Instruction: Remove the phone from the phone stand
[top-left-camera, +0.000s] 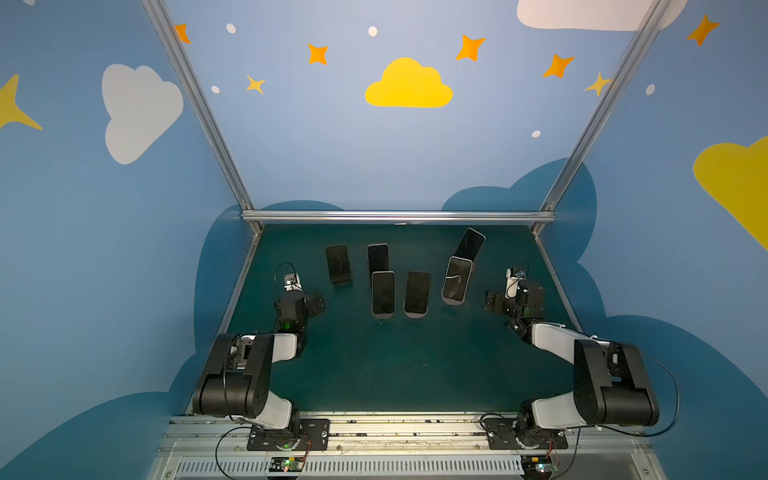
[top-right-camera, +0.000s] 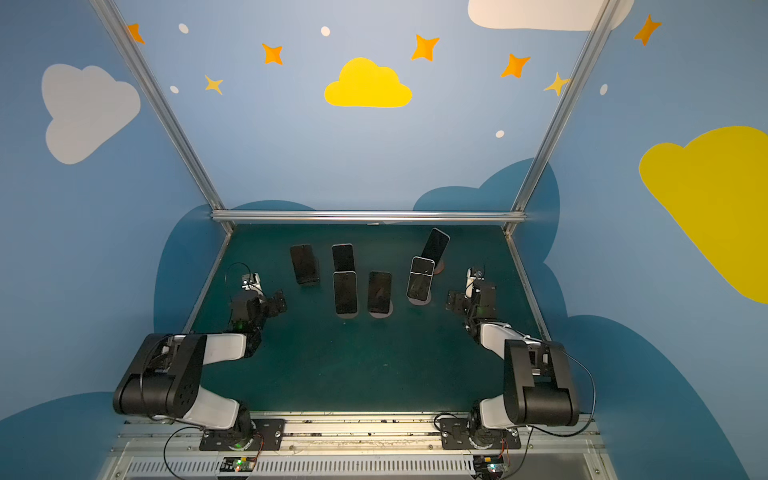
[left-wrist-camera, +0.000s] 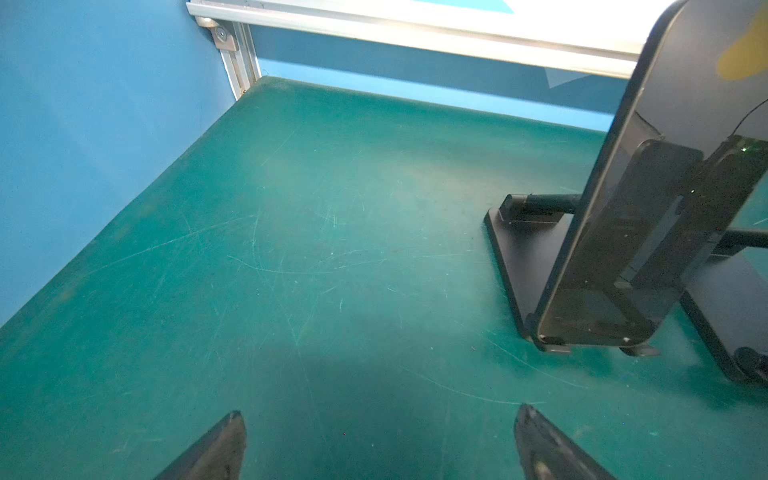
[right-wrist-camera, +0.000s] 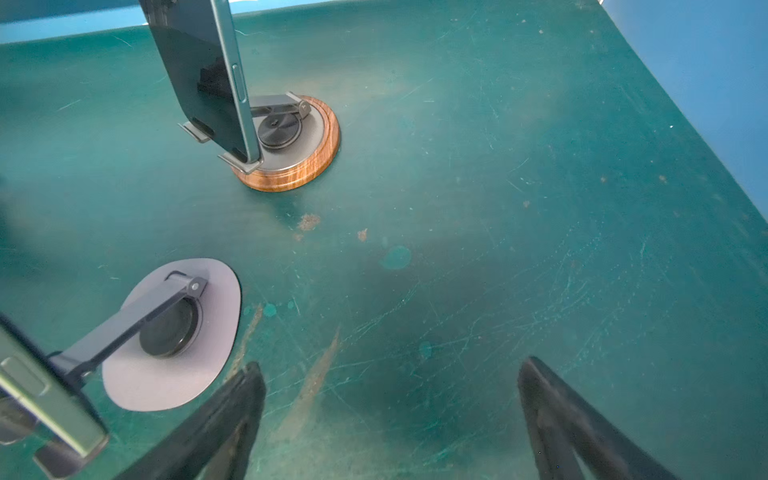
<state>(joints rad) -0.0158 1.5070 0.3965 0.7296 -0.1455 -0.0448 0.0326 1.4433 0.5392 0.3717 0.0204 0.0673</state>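
Green tabletop has six phones, each still propped on its stand, clustered toward the back middle. The left gripper and right gripper flank the group, jaws wide apart, holding nothing.

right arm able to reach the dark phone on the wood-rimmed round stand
Probably yes: the open right gripper has only bare green mat between it and the dark phone on the round wood-rimmed stand; the grey-based stand sits aside.
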